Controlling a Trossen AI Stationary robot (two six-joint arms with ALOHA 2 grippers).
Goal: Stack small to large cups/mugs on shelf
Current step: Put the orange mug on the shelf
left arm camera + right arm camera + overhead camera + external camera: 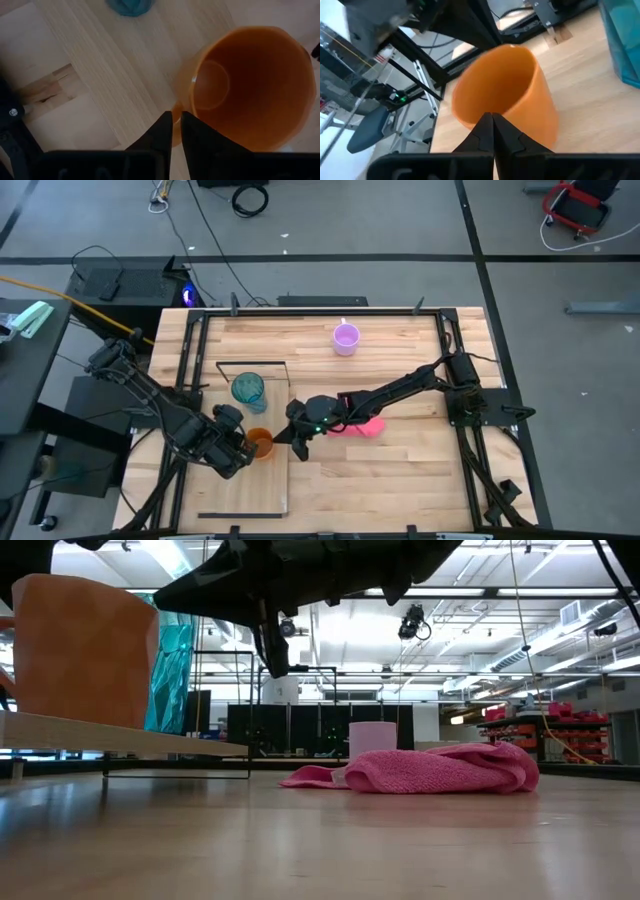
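Note:
The orange mug [261,442] stands upright on its base on the light-wood shelf [230,485], near the shelf's right edge. My left gripper [243,449] is shut on the mug's left side. My right gripper [297,442] is shut and hovers just right of the mug, a little apart from it. The teal tumbler [249,390] stands on the shelf farther back, by the black wire frame [250,363]. The lilac mug [346,338] stands on the tabletop at the far middle. My left gripper holds the orange mug by its handle, on the side nearest my arm. The fingers [162,131] come slanting down from the table's left and hide the place of contact. The mug stays upright on the shelf [120,740].
A crumpled pink cloth [368,426] lies on the tabletop right of my right gripper, under that arm. The shelf plank runs on toward the near edge with bare wood [240,500]. Black frame rails [190,360] line the table's left and right sides.

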